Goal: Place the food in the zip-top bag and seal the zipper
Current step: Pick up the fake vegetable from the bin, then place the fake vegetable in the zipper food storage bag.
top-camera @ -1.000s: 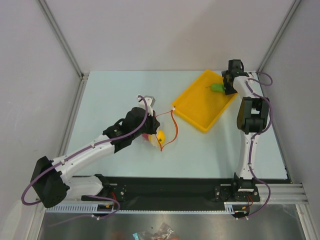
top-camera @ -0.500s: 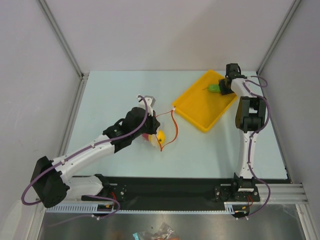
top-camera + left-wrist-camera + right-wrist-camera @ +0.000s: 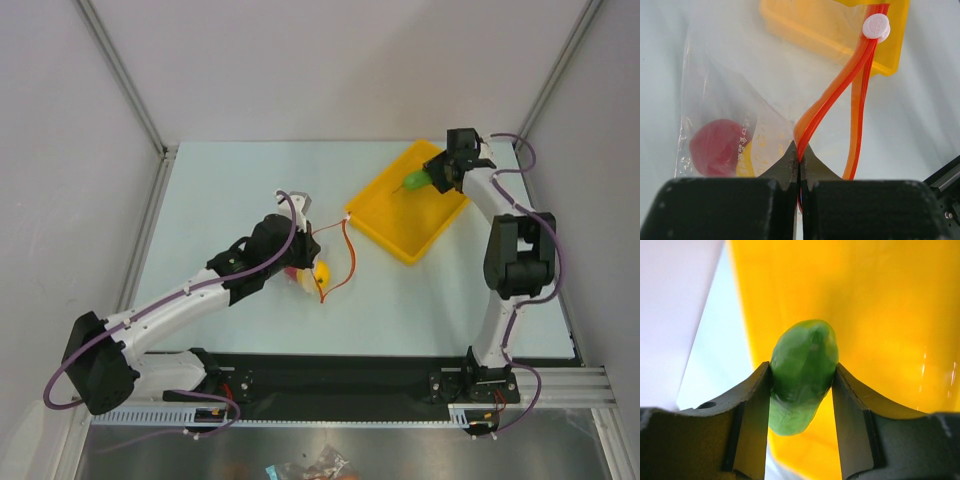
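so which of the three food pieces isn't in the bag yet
The green vegetable: the right gripper clamps it at the yellow tray, while the red fruit and lemon sit inside the clear bag.

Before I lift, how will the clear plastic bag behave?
Likely floppy: the clear plastic zip-top bag is thin, creased film. The round red fruit and yellow lemon inside would probably roll to its lowest corner. It may swing: the left tool pinches only the red-orange zipper strip.

Left gripper point(image 3: 799, 159) clamped on zipper point(image 3: 840, 82), centre of top view | right gripper point(image 3: 802, 390) clamped on green vegetable point(image 3: 802, 352), upper right
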{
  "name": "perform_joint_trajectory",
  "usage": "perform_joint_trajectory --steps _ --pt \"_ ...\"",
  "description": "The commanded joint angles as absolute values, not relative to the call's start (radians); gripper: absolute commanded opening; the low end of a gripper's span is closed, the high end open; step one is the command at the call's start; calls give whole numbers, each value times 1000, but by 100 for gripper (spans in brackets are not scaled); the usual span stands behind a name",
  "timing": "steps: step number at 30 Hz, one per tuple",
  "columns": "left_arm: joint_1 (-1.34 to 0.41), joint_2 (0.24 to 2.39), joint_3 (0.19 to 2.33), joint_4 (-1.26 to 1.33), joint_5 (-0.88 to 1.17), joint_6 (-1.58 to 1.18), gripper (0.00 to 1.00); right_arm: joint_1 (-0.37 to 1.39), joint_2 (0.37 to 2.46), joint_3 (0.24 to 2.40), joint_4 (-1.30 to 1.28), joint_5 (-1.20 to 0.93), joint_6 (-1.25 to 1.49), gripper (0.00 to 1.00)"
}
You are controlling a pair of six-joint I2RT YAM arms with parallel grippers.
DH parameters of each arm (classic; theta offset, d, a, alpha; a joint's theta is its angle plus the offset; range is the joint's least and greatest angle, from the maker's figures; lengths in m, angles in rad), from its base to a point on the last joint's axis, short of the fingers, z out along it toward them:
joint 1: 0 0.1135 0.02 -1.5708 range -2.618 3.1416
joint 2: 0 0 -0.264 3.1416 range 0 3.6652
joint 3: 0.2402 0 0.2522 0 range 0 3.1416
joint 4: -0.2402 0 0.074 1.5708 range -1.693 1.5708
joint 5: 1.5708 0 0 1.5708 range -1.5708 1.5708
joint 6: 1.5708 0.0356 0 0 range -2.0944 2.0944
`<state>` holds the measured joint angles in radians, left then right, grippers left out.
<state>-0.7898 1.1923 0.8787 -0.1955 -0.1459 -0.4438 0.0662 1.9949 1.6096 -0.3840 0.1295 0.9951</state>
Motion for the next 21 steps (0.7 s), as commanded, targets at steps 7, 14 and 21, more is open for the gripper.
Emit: perform_joint_trajectory --steps 7,14,21 --pt "-795 1163 879 -161 -126 -454 0 246 1421 1106 -72 -84 882 13" --pt "-795 1161 877 -158 -121 -460 0 399 1151 911 38 -70 603 8" --pt "-795 1157 876 -152 -95 -469 0 509 983 673 354 -262 485 0"
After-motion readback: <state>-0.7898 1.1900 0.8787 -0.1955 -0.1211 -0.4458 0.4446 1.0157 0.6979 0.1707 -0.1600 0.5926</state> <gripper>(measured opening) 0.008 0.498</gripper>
